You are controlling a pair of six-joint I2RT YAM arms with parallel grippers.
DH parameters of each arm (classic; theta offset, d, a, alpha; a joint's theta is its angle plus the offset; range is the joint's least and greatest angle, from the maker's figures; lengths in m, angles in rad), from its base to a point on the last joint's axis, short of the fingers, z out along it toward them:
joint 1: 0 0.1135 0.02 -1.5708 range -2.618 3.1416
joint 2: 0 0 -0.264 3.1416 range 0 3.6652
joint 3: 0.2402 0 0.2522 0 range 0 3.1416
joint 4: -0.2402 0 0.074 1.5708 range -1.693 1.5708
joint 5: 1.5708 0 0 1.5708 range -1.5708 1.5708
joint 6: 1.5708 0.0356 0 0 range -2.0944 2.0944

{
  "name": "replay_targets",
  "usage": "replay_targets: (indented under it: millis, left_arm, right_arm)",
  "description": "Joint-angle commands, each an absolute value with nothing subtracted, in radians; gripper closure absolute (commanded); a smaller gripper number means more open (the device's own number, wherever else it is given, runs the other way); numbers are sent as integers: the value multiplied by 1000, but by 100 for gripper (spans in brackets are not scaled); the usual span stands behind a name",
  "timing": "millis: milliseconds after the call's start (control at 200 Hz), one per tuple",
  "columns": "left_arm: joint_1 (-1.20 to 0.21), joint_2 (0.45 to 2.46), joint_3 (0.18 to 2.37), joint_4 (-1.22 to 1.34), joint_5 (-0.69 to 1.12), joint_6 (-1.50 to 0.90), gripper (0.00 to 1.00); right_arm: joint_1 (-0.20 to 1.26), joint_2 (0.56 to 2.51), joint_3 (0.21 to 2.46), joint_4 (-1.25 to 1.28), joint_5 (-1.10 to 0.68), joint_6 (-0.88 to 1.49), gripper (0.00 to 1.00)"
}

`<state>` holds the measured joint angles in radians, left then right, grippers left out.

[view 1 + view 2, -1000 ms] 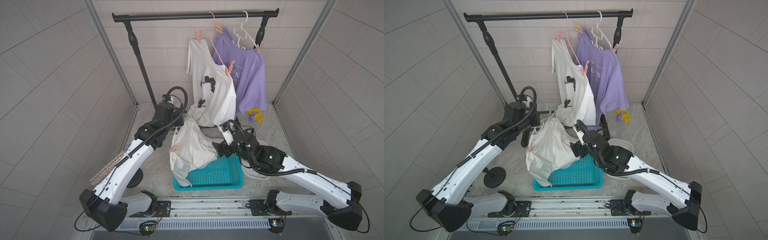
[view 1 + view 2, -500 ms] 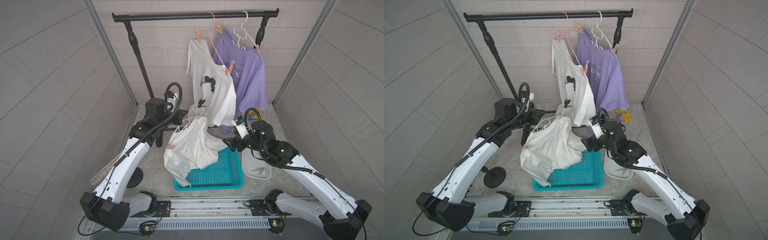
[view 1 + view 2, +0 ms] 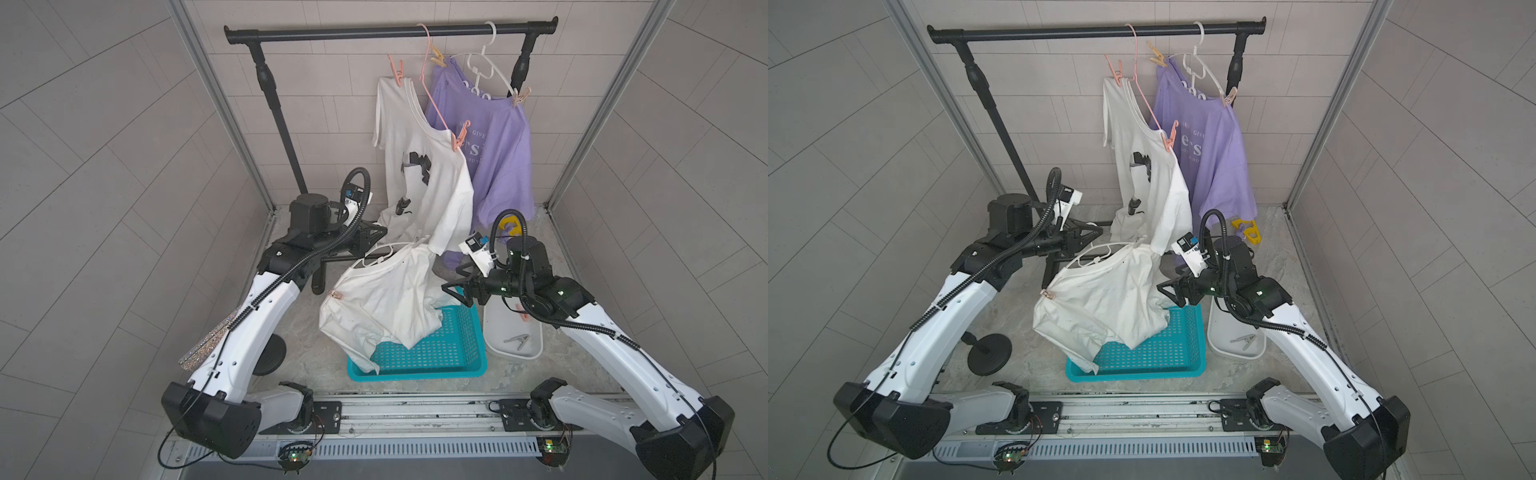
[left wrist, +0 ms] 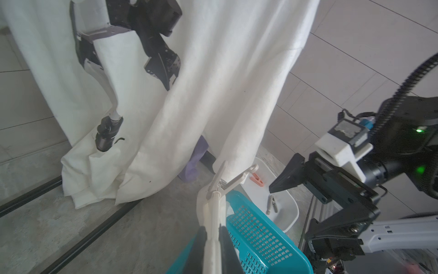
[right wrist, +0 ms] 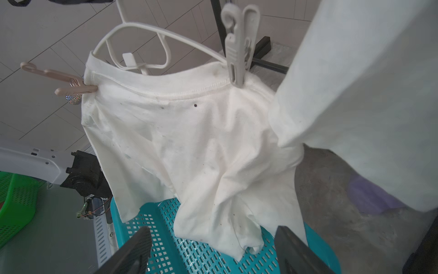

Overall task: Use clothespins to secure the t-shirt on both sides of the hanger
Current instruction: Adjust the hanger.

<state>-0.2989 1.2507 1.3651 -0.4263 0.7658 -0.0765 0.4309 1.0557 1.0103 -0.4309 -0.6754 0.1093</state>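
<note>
A cream t-shirt point(image 3: 386, 299) point(image 5: 189, 142) hangs on a white hanger point(image 3: 386, 253) point(image 5: 151, 30) over the teal basket. A peach-tan clothespin point(image 3: 336, 295) point(image 5: 64, 83) grips one shoulder and a grey clothespin point(image 5: 237, 47) point(image 4: 227, 180) grips the other. My left gripper point(image 3: 384, 232) point(image 3: 1098, 230) point(image 4: 213, 239) is shut on the hanger, which shows edge-on between its jaws. Beside the shirt's right edge my right gripper point(image 3: 455, 293) point(image 3: 1169, 291) point(image 5: 212, 251) stands open. Its fingers point(image 5: 132, 251) straddle the shirt's hem from a short way off without touching it.
A teal basket point(image 3: 436, 353) sits under the shirt. Right of it a white tray point(image 3: 532, 353) holds a grey clothespin point(image 3: 516, 339) and a pink one point(image 3: 521, 311). The black rack point(image 3: 374, 31) carries a white printed shirt point(image 3: 419, 166) and a purple shirt point(image 3: 498, 158), both pinned.
My right gripper has drawn back from the shirt's shoulder toward the right, and its arm has risen. The left arm has shifted, and the shirt now hangs spread out wider.
</note>
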Motion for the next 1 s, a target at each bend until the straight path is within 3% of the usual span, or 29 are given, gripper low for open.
replay_targets:
  millis: [0, 160, 570, 996]
  left_arm:
    - [-293, 1223, 1388, -434, 895, -12, 100]
    - [-295, 1195, 1343, -374, 951, -64, 100]
    - [-315, 1185, 1296, -291, 1090, -115, 100]
    - [-330, 1201, 1310, -302, 1121, -95, 100]
  right_arm:
    - [427, 1058, 1000, -370, -714, 107, 16]
    - [425, 1028, 970, -328, -617, 116, 14]
    - [419, 939, 892, -279, -606, 131, 13]
    - [417, 1034, 929, -208, -836, 158, 14]
